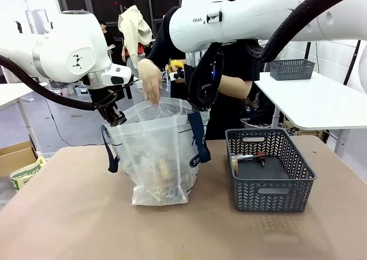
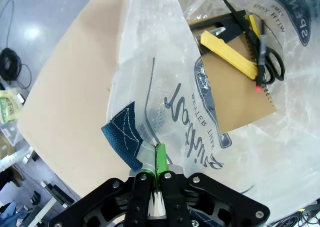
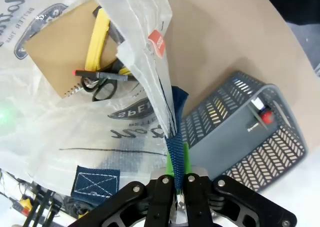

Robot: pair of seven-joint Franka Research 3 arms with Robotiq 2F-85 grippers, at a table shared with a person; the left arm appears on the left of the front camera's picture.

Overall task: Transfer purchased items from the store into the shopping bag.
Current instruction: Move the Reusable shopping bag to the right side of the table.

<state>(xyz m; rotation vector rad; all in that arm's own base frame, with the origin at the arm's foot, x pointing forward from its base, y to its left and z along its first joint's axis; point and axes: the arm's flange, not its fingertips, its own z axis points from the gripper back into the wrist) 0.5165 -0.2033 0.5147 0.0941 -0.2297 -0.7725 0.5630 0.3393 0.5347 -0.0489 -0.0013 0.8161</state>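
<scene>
The clear shopping bag [image 1: 157,151] with navy handles stands mid-table, held open from both sides. My left gripper [image 1: 117,118] is shut on its left rim [image 2: 150,137] beside a strap patch. On the right side, my right gripper [image 1: 200,102] is shut on the navy strap [image 3: 176,137]. Inside the bag lie a tan notebook [image 2: 240,92], a yellow bar [image 2: 227,54], black scissors [image 2: 267,57] and a red-tipped pen [image 3: 100,75]. The person's hand [image 1: 150,79] hovers over the bag's mouth. The grey store basket [image 1: 269,171] sits to the right with a few small items [image 1: 249,157] inside.
The person stands behind the bag at the table's far side, the other hand holding something yellow [image 1: 176,63]. A white side table [image 1: 321,99] with another grey basket [image 1: 291,69] is at the back right. Bare tan tabletop [image 1: 69,214] lies in front.
</scene>
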